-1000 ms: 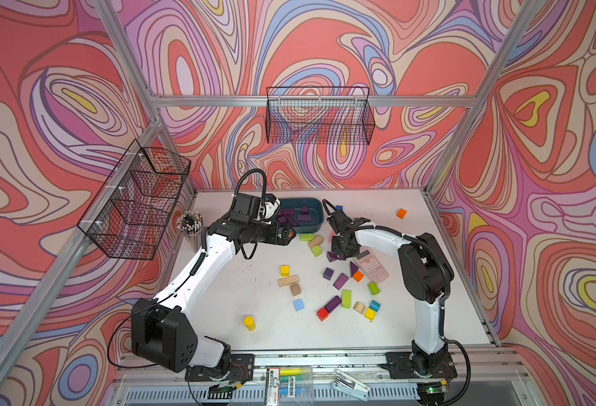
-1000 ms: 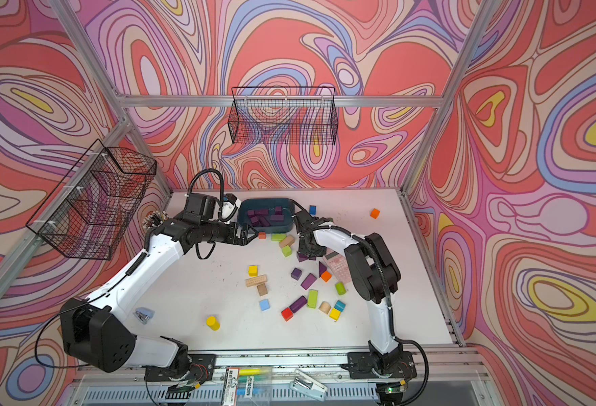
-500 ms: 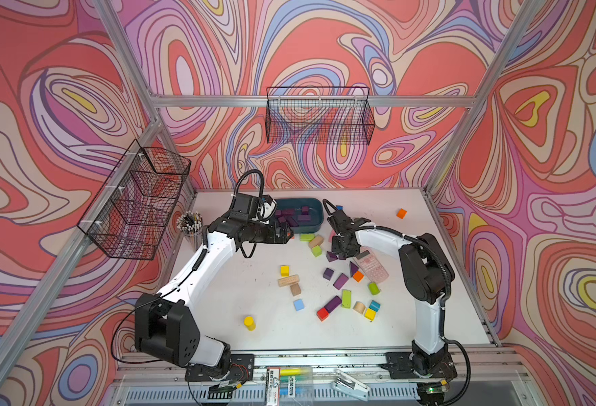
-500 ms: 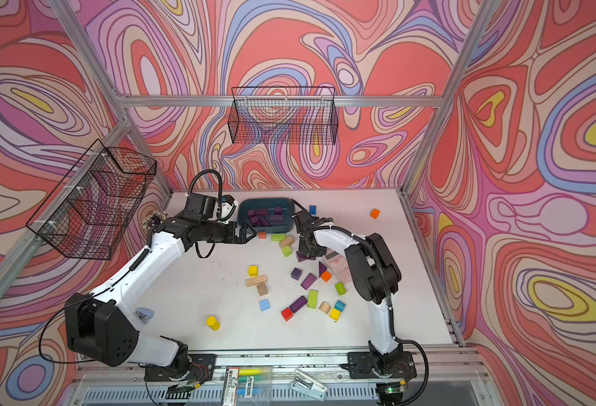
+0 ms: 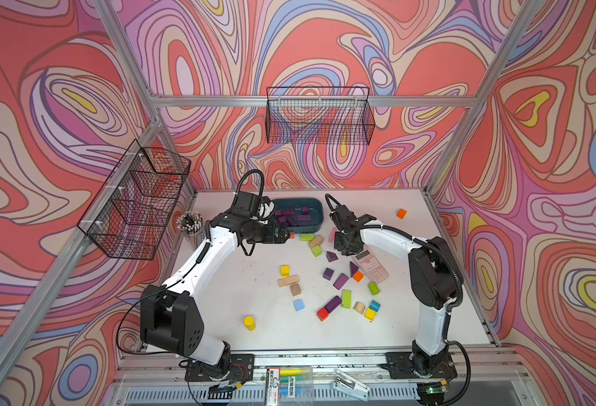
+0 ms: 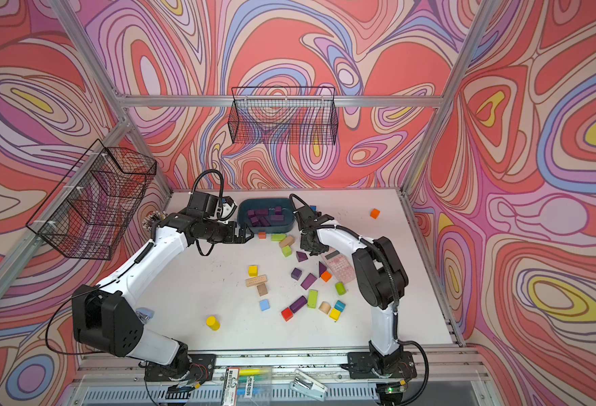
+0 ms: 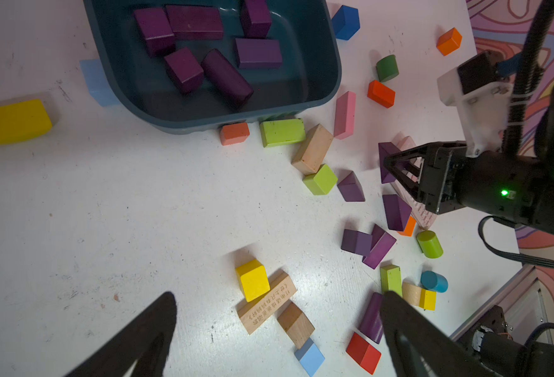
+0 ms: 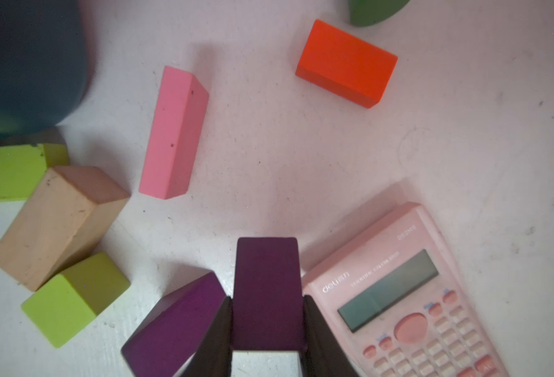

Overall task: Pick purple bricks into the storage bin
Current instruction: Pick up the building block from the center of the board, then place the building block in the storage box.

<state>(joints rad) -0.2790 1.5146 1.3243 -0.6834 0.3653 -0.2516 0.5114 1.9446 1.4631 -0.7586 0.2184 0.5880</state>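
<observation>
Right wrist cam: R gripper [image 8: 267,298] clamped on purple brick [image 8: 265,261] | L gripper [image 5: 284,232] wide open, mid-frame in a top view, beside storage bin [image 5: 321,214]

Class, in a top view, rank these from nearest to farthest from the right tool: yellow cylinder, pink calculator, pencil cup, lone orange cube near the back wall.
1. pink calculator, right beside the right tool.
2. lone orange cube, back right of the table.
3. yellow cylinder, alone toward the front.
4. pencil cup, at the far left edge.
</observation>
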